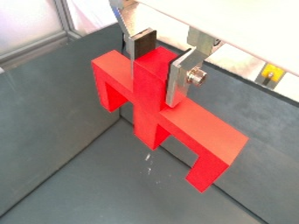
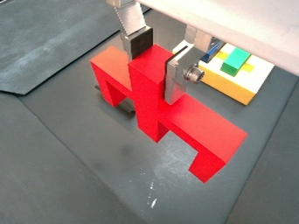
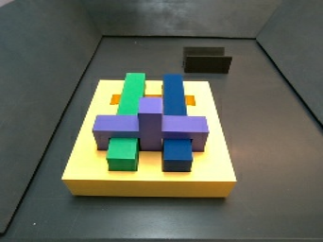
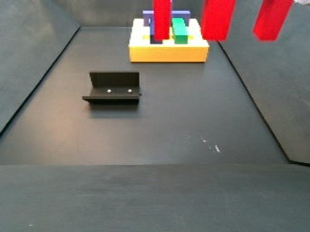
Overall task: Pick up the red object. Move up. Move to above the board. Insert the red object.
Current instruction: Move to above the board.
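Observation:
The gripper is shut on the central stub of the red object in both wrist views. Its silver fingers press the stub from two sides, and the bar and legs spread below the jaws. The piece hangs off the floor. In a side view only three red parts show at the upper edge, one over the board and two to its right; the gripper itself is out of that frame. The board is a yellow slab carrying green, blue and purple blocks. A corner of the board shows behind the fingers.
The dark fixture stands on the grey floor away from the board. Dark walls enclose the floor on the sides. A few small pale specks mark the floor.

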Motion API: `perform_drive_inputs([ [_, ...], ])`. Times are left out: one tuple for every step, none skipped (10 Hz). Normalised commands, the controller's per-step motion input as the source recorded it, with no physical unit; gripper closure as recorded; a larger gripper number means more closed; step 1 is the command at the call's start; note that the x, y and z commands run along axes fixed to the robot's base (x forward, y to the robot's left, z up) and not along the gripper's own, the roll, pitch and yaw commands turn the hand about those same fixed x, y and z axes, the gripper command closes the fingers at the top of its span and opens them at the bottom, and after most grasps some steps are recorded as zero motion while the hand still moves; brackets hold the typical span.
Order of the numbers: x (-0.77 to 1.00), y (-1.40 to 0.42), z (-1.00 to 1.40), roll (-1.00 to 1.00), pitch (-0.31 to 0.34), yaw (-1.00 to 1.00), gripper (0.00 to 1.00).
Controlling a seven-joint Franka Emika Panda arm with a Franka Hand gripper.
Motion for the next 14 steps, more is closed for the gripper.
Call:
perform_drive_inputs([
  [0.14,-1.40,0.13,-0.15,0.143,0.18,1.00],
  [0.13,-1.40,0.14,-0.13,0.131,0.17,1.00],
  [0.13,-1.40,0.15,-0.04,0.086,0.10,1.00],
  [0.13,-1.40,0.15,-0.06,0.044,0.05,1.00],
  [0.13,-1.40,0.15,-0.02,0.040,0.03,1.00],
  [0.13,-1.40,0.16,0.00,0.044,0.03,1.00],
  [0.14,-1.40,0.17,-0.03,0.056,0.02,1.00],
  [0.14,-1.40,0.17,-0.01,0.072,0.01,1.00],
  [0.16,-1.40,0.17,0.01,0.096,0.01,1.00],
  [0.19,-1.40,0.18,0.00,0.134,0.01,1.00],
  [0.21,-1.40,0.18,0.01,0.150,0.01,1.00],
  [0.25,-1.40,0.20,0.02,0.164,0.01,1.00],
  [0.19,-0.89,0.13,0.01,0.164,0.00,1.00],
  [0.10,-0.28,0.06,0.01,0.148,0.01,1.00],
])
